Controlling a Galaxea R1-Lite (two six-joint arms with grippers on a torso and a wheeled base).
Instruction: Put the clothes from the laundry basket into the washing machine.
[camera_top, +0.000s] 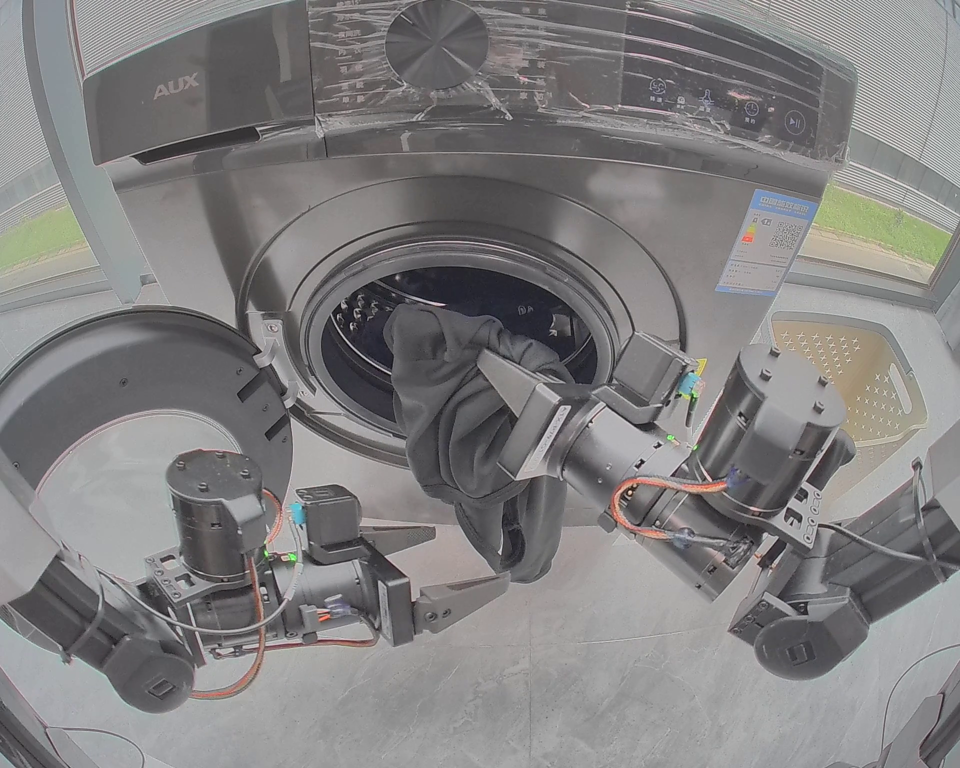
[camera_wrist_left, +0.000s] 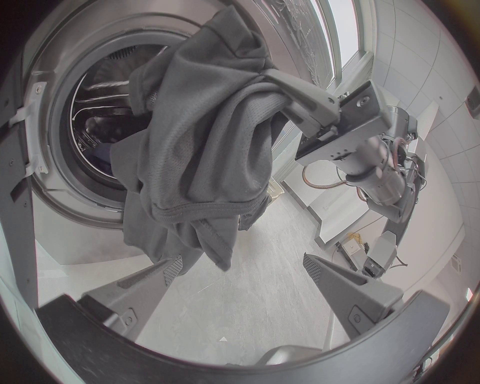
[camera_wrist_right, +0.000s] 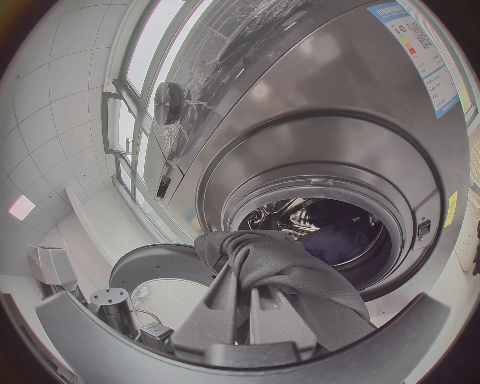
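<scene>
We clamp the dark garment in the right gripper at the washing machine mouth for loading; the left gripper hangs low, fingers released.

The garment hangs in the right hand before the opening of the washing machine, the left hand below it, the door at left, the laundry basket at right.
</scene>
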